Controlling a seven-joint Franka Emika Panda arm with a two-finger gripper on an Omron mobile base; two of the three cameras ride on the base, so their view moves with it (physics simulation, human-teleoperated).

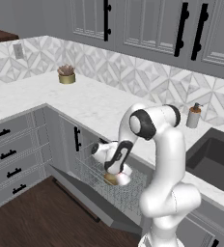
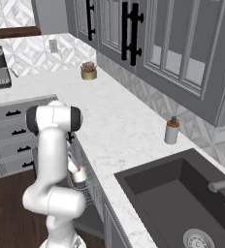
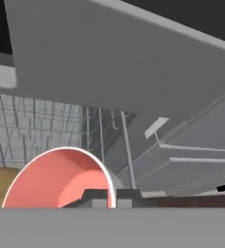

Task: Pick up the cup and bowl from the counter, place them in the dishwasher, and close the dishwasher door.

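The end effector is low inside the open dishwasher, over the wire rack. In the hand view its fingertips stand at the rim of the cup, one either side of the white wall, so it appears clamped on the cup; judged, not certain, as the tips are largely cut off at the bottom edge. The cup's pink interior faces the camera, its axis running roughly along the end effector's line of sight. The bowl lies just beside the cup, to its left in the hand view, already on the rack; in the left base view a tan patch shows at the hand.

Relation governing the next move: the cup is at rack level beside the bowl, so release is judged due, with a clear withdrawal up and outward. The desk edge overhangs the hand closely and is the main obstruction. The dishwasher door lies dropped open below. On the desk: soap dispenser, plant pot, and the inset sink.
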